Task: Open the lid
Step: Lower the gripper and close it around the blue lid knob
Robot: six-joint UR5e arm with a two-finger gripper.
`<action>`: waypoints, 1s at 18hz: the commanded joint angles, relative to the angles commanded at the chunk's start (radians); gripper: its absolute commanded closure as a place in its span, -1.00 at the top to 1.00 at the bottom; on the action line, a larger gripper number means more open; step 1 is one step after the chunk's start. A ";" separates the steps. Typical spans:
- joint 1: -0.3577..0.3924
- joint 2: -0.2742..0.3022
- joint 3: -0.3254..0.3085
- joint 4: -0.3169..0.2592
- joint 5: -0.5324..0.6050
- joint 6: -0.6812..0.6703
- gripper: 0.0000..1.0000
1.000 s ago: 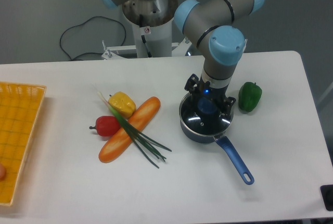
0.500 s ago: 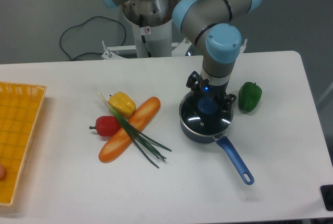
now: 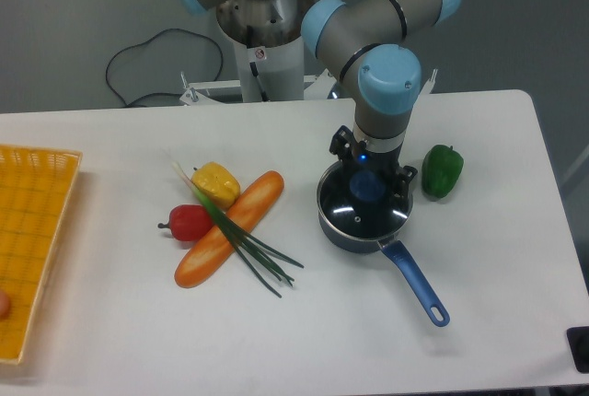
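Observation:
A dark blue saucepan (image 3: 357, 230) stands right of the table's middle, its long handle (image 3: 419, 287) pointing to the front right. The glass lid (image 3: 354, 213) with its blue knob (image 3: 368, 185) rests on the pan's rim. My gripper (image 3: 370, 175) hangs straight down over the pan's middle. Its black fingers (image 3: 404, 178) flank the knob and are wide open. The fingertips themselves are hidden behind the knob and the gripper body.
A green pepper (image 3: 442, 170) lies just right of the pan. To the left are a carrot (image 3: 230, 227), a yellow pepper (image 3: 215, 180), a red pepper (image 3: 190, 222) and green onions (image 3: 250, 246). A yellow basket (image 3: 32, 230) sits at the left edge.
The arm's wrist has shifted slightly left and up over the pan. The gripper stays at the knob, and the lid stays on the pan.

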 joint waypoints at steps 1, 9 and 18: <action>0.000 0.000 0.000 0.000 0.000 -0.005 1.00; -0.002 -0.005 0.000 0.000 0.003 -0.003 0.97; -0.003 -0.005 -0.002 0.002 0.005 -0.003 0.94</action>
